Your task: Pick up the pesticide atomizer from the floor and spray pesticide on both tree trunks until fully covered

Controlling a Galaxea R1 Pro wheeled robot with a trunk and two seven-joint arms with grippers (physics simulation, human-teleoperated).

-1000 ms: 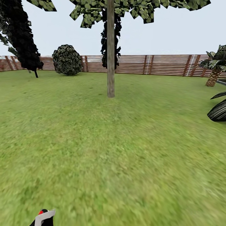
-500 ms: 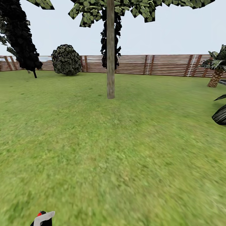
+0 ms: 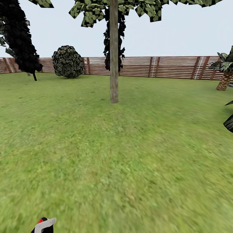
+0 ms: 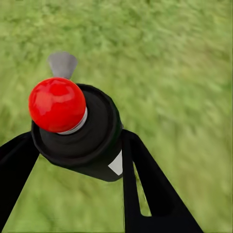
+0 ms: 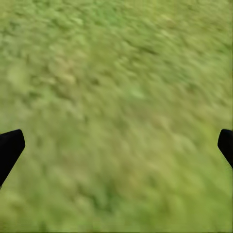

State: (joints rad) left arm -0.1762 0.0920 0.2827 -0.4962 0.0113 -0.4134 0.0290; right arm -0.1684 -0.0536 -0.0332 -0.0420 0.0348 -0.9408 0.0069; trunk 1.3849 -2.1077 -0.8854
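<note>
The pesticide atomizer (image 4: 73,126), a black bottle with a round red top and a grey nozzle, sits between the two black fingers of my left gripper (image 4: 80,148), which is shut on it. In the head view its red top and grey nozzle (image 3: 43,224) peek up at the bottom left edge. A tree with a slender, pale mottled trunk (image 3: 114,64) stands straight ahead on the garden lawn (image 3: 129,155), well beyond reach, its leafy canopy (image 3: 142,8) overhead. My right gripper (image 5: 116,148) is open over grass, holding nothing. The paved floor is out of view.
A brown slat fence (image 3: 161,66) closes the lawn at the back. A round dark bush (image 3: 68,61) and a dark columnar tree (image 3: 19,38) stand back left. A small palm (image 3: 225,79) and dark leaves (image 3: 229,122) are at the right edge.
The whole head view has shifted: the camera has moved a little towards the tree, and the dark leaves at the right have slid further out of frame. The atomizer stays held.
</note>
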